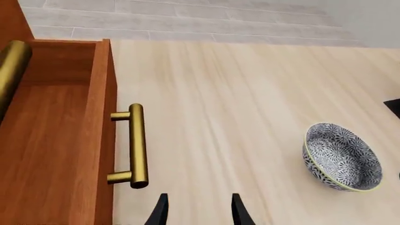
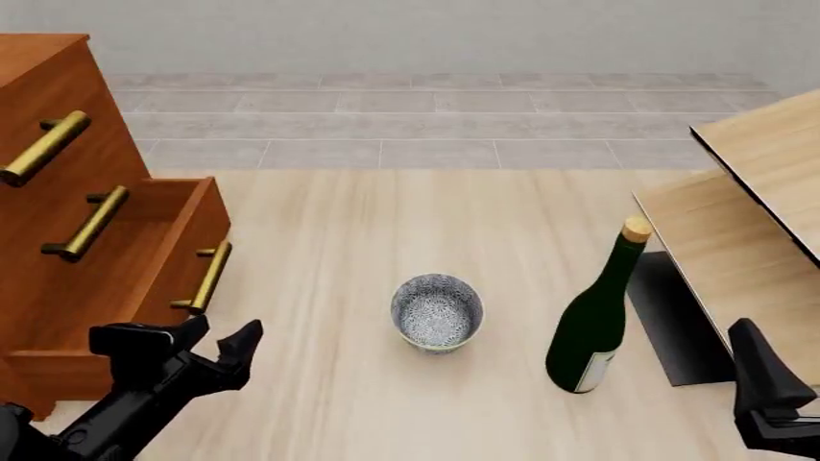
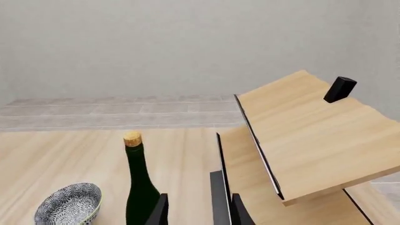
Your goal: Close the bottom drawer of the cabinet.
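**Bottom drawer open, left arm nearby**

Pale wood table (image 2: 359,230), grey tiled floor beyond. The cabinet (image 2: 52,86) stands far left; its bottom drawer (image 2: 134,279) protrudes. Left gripper (image 2: 205,348), fingers parted and empty, hovers near the drawer handle (image 2: 211,277). Right gripper (image 3: 196,211) parted, low at right.

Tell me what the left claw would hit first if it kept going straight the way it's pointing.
Probably nothing: the left claw points along bare pale wooden tabletop, between the bottom drawer's brass bar handle and the blue-patterned bowl.
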Available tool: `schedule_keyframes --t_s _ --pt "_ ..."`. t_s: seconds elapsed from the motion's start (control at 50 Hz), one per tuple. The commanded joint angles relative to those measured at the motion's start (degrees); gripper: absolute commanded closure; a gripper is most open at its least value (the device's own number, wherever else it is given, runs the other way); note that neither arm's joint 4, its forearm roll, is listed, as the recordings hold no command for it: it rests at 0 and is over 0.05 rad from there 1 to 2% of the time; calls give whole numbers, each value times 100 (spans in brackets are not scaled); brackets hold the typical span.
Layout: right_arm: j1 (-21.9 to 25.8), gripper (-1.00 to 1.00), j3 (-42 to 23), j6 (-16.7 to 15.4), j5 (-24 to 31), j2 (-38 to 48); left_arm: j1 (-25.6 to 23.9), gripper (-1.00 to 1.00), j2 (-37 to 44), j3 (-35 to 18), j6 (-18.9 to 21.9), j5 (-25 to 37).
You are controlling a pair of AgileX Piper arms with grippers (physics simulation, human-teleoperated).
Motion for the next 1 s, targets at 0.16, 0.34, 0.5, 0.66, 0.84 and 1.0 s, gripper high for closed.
schedule_keyframes --t_s 0.16,0.34,0.5,0.66,0.84,1.0 --pt "-2 -100 0 16 2 -12 251 -100 241 -91 92 -1" --pt "4 -100 -13 19 15 -17 390 -100 363 -151 170 -1" --pt "-1 -100 -24 28 20 -18 541 -100 456 -180 282 -1" --pt "-8 -100 -6 43 -5 -18 710 -100 470 -188 426 -1" --pt "-15 -100 -18 62 1 -21 783 -100 434 -179 501 -1" --pt "-21 -100 -4 66 -13 -28 833 -100 405 -179 579 -1"
